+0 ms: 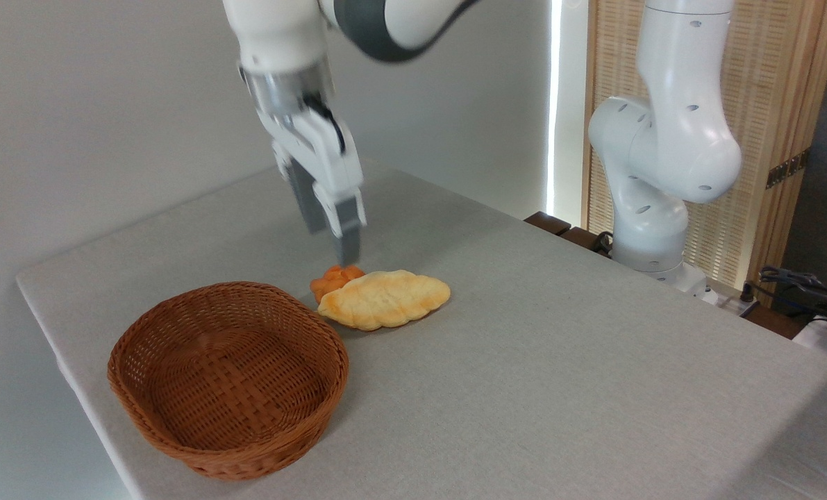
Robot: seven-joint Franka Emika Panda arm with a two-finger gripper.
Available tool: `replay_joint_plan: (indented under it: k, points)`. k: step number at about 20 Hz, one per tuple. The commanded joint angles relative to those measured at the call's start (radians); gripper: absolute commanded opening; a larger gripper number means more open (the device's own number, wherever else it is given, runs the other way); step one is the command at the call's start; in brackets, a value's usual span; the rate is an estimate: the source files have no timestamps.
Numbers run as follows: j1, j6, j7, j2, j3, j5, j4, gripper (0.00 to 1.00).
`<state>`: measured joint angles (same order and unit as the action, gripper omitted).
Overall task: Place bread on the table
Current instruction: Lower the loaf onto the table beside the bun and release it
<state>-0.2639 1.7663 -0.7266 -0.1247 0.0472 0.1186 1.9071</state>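
Observation:
The bread, a long pale golden loaf with a lobed top, lies flat on the light grey table, just right of the basket. My gripper hangs a little above and behind the loaf's left end, pointing down. Its two dark fingers stand apart with nothing between them, so it is open. The lower fingertip is just over a small orange-brown bun that touches the loaf's back left side.
A brown wicker basket stands empty near the table's front left corner. The arm's white base rises at the back right edge. Cables and dark gear lie past the right edge.

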Motion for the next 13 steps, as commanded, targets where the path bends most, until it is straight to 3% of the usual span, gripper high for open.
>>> replay_joint_plan:
  k: [1,3,6,9,13]
  points:
    - [0.011,-0.014,0.007,0.007,0.016,-0.052,-0.062,1.00]
    - [0.014,-0.002,0.010,0.016,0.017,-0.085,-0.065,1.00]
    - [0.014,0.002,0.013,0.049,0.057,-0.082,-0.114,1.00]
    - [0.015,0.002,0.085,0.092,0.060,-0.076,-0.171,1.00]
    - [0.015,0.002,0.096,0.097,0.060,-0.073,-0.175,1.00]
